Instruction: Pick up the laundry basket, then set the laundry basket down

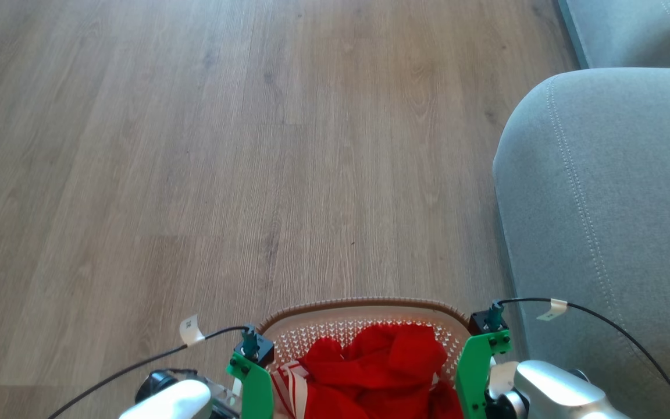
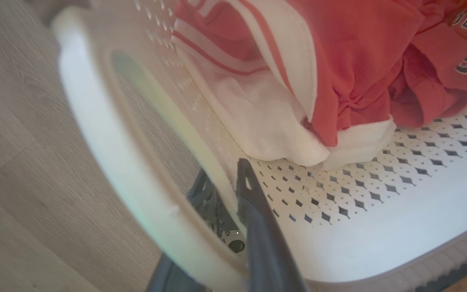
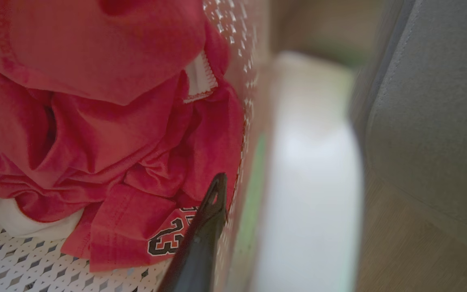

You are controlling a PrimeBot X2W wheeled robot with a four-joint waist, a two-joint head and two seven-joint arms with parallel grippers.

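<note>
In the head view, the laundry basket [image 1: 364,304] sits at the bottom centre, its brown woven rim curving over a perforated white wall. A red garment [image 1: 381,366] is heaped inside. The left gripper [image 1: 250,378] stands against the basket's left side and the right gripper [image 1: 477,372] against its right, each with a green bracket and a black cable [image 1: 137,364] trailing off. Pale wood floor [image 1: 195,145] spreads ahead, and a grey sofa [image 1: 602,203] lies just beside the basket on the right. Whether the basket rests on the floor cannot be told.

In the left wrist view, the jaws straddle the basket's side wall. One dark finger [image 2: 258,227] lies inside against the perforated wall. The other [image 2: 207,198] shows outside it, through the opening of the white handle [image 2: 108,142]. The jaws are nearly together, pinching the wall. Red and white clothing [image 2: 266,129] lies on the basket's bottom.

In the right wrist view, one dark finger [image 3: 205,231] reaches inside the basket, close along its wall, beside a red jersey numbered 23 [image 3: 168,243]. The blurred white handle hides the other finger, so how far these jaws stand apart cannot be told. The sofa is close outside.
</note>
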